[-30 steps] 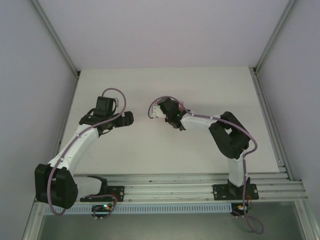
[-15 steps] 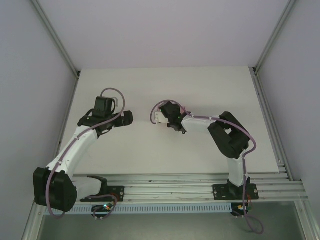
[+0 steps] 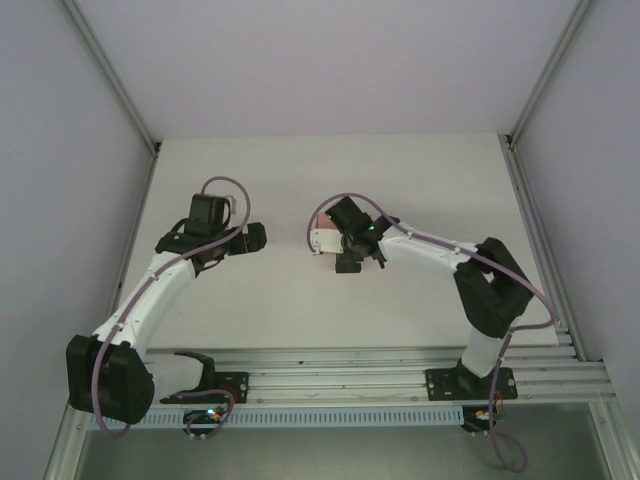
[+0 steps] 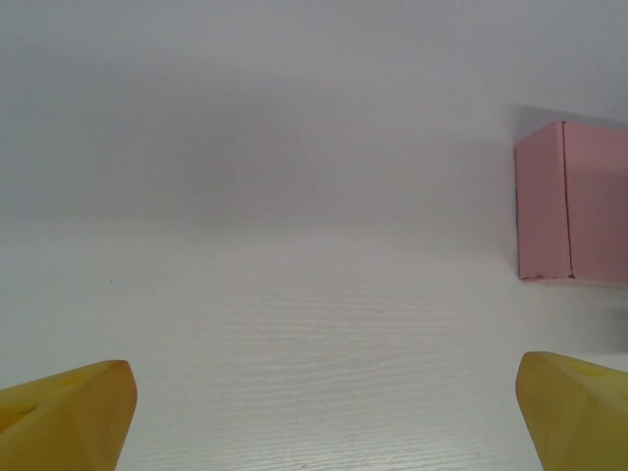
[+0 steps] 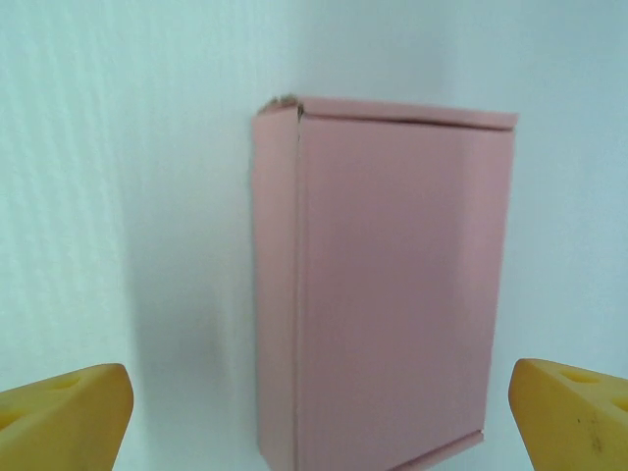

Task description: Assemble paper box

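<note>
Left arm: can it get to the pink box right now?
Probably yes. Bare table lies between the open left tool and the paper box. The right tool, open, hangs close over the box and might crowd a top approach.

**Right arm stretches out, its gripper spreads wide**

The white right arm with black joints (image 3: pixel 430 250) now reaches longer and flatter. Its black elbow joint (image 3: pixel 495 290) sits lower and further right than a second ago, and the wrist has turned. The right gripper (image 5: pixel 316 417), narrower a second ago, has spread its yellow fingertips (image 5: pixel 64 412) wide to either side of the small pale pink card box (image 3: pixel 322 241), clear of it. More of the box's pink top now shows beside the wrist.
</note>
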